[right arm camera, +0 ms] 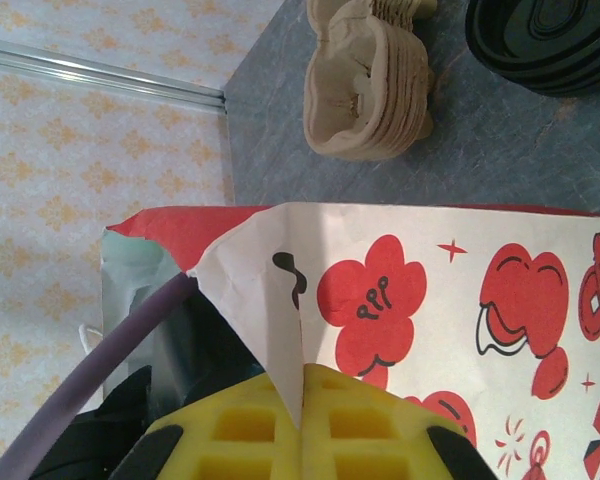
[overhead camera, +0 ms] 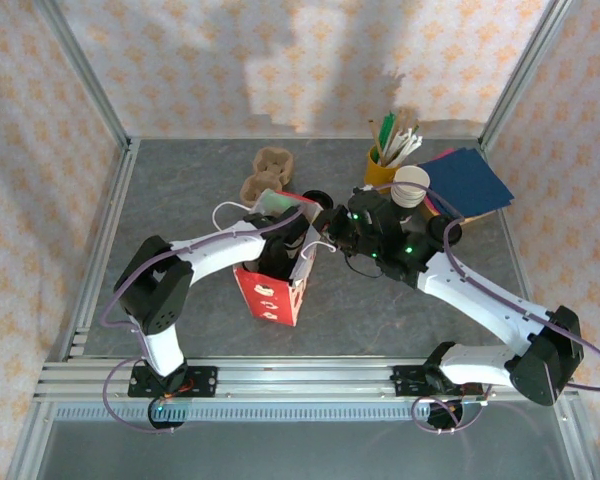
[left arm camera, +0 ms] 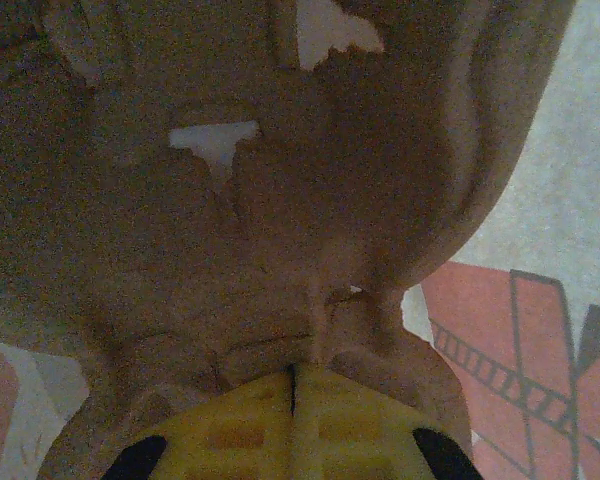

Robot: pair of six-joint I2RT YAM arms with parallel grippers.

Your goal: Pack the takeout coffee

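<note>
Deep inside the paper bag (overhead camera: pixel 273 292), the left pincer (left arm camera: pixel 295 420) has its yellow pads pressed together on a thin rib of a brown pulp cup carrier (left arm camera: pixel 280 250), as far as the dim and very close wrist view lets me judge. The carrier hangs in front of the pincer, and a piece of the red printed bag wall shows at its lower right. Higher up, the right pincer (right arm camera: pixel 302 430) is closed on the folded white edge of the same bag and holds that side of the mouth. The bag stands upright in the middle of the worktop (overhead camera: pixel 180 180). Beyond it lies a black lid (overhead camera: pixel 316 197), and near that a stack of carriers (overhead camera: pixel 265 172). A stack of white lids stands well apart from the bag. It is just beside the yellow cup (overhead camera: pixel 380 168) of stirrers and next to some blue sheets (overhead camera: pixel 472 180).
</note>
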